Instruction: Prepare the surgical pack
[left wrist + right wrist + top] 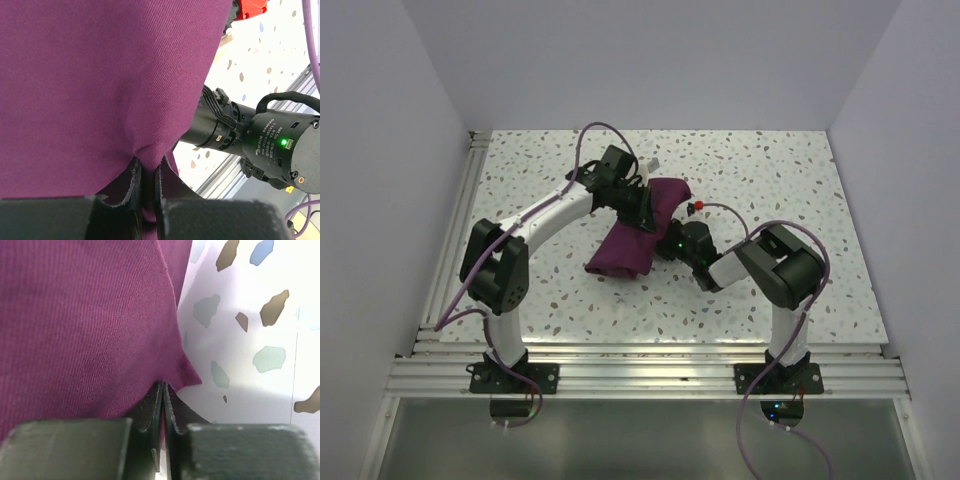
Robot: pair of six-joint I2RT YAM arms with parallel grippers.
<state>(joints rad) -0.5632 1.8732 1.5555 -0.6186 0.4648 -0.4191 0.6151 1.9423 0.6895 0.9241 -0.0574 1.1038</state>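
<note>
The surgical pack (642, 228) is a plum-purple cloth bunched into a long folded shape near the middle of the speckled table. My left gripper (642, 203) is shut on a pinched fold of it near its middle; in the left wrist view the cloth (100, 85) fills the left and middle of the frame and is squeezed between the fingers (133, 180). My right gripper (667, 243) is shut on the cloth's right edge; in the right wrist view the cloth (85, 325) sits pinched at a corner between the fingers (155, 405).
A small red object (699, 207) sits on the right arm's wrist just right of the cloth, also at the top of the left wrist view (251, 7). The right arm's wrist motor (280, 145) is close beside the left gripper. Aluminium rails (650, 375) border the near edge.
</note>
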